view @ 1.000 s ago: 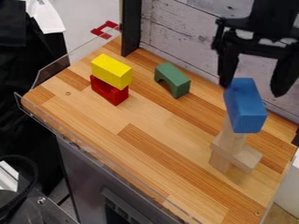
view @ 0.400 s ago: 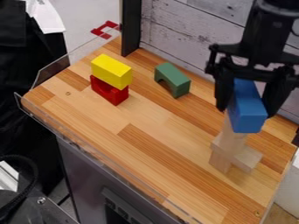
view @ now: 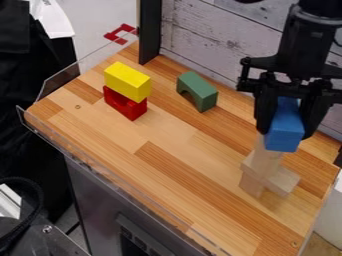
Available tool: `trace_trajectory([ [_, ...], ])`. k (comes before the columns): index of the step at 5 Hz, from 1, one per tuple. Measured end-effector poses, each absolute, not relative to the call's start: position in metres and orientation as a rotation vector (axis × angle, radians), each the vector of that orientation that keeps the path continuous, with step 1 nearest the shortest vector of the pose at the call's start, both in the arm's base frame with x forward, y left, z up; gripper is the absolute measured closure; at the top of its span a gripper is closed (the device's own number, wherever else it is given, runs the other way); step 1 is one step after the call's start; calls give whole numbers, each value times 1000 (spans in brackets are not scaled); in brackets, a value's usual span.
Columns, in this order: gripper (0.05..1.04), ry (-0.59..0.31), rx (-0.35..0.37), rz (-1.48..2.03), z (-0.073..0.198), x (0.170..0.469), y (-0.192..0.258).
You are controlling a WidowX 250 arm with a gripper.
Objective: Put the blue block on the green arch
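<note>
My claw [view: 286, 135] points down at the view's R, fingers drawn in to abt the width of the blue block [view: 284, 144], one against each side, so I've got hold of it. Block's atop the upright piece of a plain wood stack [view: 266, 170], w/ a flat piece set crosswise lower down. Green arch [view: 202, 92] stands on the counter [view: 160, 165] nr its back edge, well apart from my block, opening down.

Counter's striped wood, light & dark strips, w/ a small round mark [view: 77, 106] twd the L. Yellow block [view: 125, 80] lies on a red block [view: 121, 103], L of the arch. Clear rim [view: 73, 70] runs along the L & front edges. Below the front: grey metal cabinet [view: 100, 195] w/ a slotted dark panel.

Rm: whitewashed board wall [view: 200, 35] behind, black post [view: 149, 30] up at the back corner, red bracket-like pc [view: 120, 34] just beside it. Far L, black cloth [view: 27, 90] w/ sthg white [view: 53, 17] up top, grey floor [view: 100, 17] b/w that & the post. Bottom L, dark cable [view: 40, 187], curved, nr a metal pc w/ a screw [view: 47, 229].
</note>
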State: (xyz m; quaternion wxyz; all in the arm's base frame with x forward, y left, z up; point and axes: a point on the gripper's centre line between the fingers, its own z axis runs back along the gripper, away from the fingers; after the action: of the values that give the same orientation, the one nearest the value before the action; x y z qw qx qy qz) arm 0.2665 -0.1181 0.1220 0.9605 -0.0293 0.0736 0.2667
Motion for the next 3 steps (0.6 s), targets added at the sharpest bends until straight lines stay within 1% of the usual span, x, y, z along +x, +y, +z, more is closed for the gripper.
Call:
trace_trajectory([
  [1, 518, 96, -55, 542, 142, 282, -111],
  [2, 518, 44, -67, 634, 162, 302, -78],
  [3, 518, 14, -104, 762, 167, 314, -42],
])
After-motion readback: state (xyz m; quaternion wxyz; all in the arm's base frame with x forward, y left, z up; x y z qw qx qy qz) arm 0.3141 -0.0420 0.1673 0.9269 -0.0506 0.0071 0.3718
